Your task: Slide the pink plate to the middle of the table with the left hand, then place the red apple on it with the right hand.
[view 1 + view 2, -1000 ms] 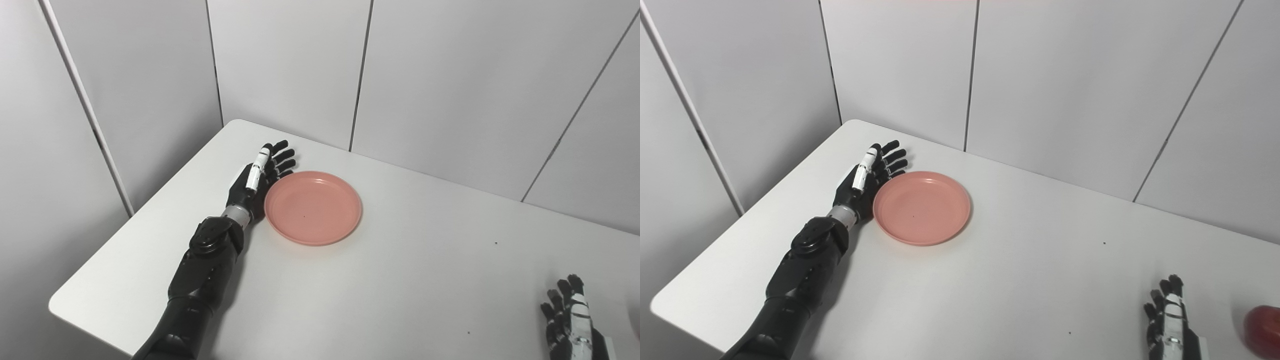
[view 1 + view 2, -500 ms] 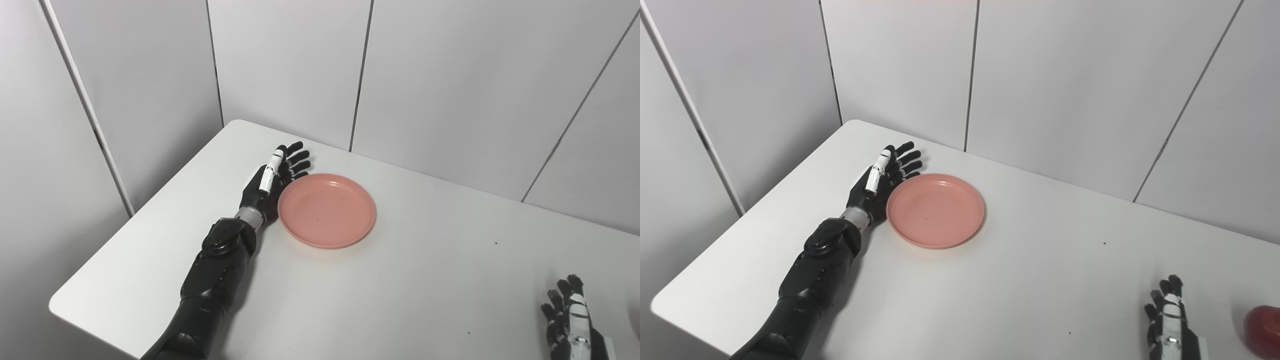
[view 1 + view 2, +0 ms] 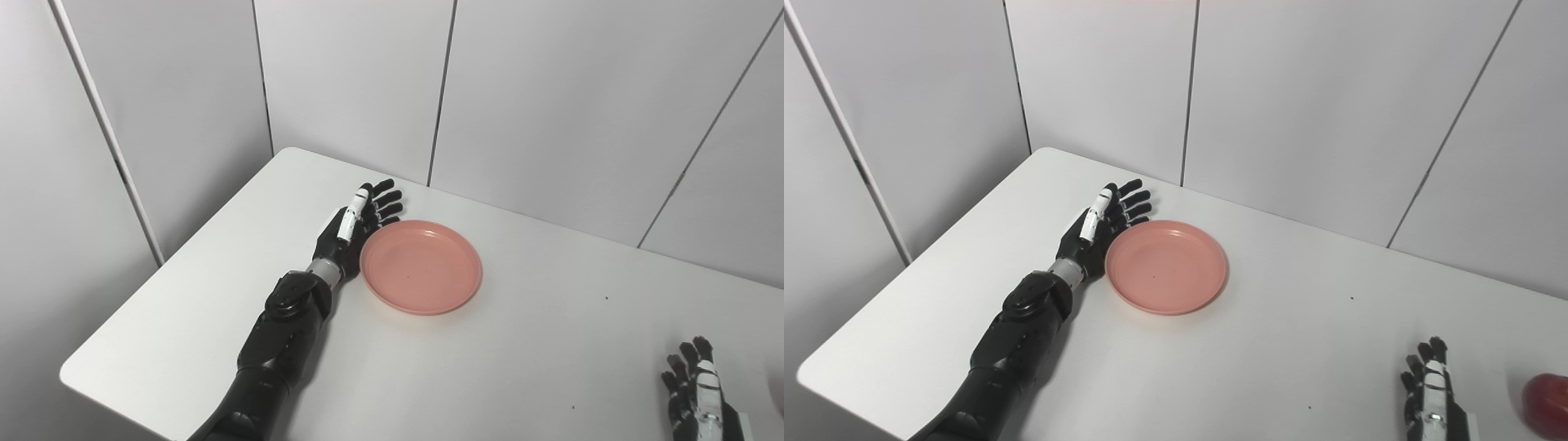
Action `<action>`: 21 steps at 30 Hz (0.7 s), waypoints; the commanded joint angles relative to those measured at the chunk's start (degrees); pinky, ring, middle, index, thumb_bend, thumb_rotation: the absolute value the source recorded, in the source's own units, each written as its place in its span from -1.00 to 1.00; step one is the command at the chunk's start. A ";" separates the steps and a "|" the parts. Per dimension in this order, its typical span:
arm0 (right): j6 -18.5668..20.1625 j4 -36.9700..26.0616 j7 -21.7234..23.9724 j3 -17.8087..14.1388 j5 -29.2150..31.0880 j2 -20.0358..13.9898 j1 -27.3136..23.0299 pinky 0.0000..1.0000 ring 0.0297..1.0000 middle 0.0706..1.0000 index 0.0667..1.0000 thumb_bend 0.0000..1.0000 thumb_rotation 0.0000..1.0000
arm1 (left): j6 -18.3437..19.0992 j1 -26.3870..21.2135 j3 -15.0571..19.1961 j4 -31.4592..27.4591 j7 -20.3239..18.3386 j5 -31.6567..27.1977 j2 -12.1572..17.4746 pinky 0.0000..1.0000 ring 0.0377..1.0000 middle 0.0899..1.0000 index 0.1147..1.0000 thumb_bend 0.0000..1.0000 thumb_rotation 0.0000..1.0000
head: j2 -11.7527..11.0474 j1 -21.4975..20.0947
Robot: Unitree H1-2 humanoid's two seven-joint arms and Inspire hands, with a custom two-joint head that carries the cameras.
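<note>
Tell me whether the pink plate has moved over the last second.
Yes. The pink plate has slid to the right, toward the middle of the table, pushed by the open left hand. The wall panel seam behind stays put.

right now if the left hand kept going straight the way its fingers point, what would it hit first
Nothing on the table, it seems: the left hand points past the pink plate beside it, toward the table's far edge and the wall panels beyond. Depth is uncertain.

A white table (image 3: 502, 367) bears a few tiny dark specks, perhaps crumbs, before grey wall panels (image 3: 551, 92).
</note>
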 commanded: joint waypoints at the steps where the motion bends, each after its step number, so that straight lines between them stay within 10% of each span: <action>1: -2.72 -0.32 0.47 -0.11 0.07 -0.05 -1.10 1.00 0.95 0.96 0.97 -0.70 1.00 | 2.26 1.33 -0.94 2.22 -0.01 0.73 -1.23 0.72 0.71 0.67 0.63 -0.39 1.00 | 0.15 -0.16; 21: -3.76 0.48 -0.29 0.01 -1.50 0.64 -1.25 0.97 0.92 0.93 0.94 -0.61 1.00 | 4.90 2.96 -5.25 -0.25 -0.68 2.49 -3.96 0.65 0.64 0.63 0.58 -0.34 1.00 | 2.19 -3.40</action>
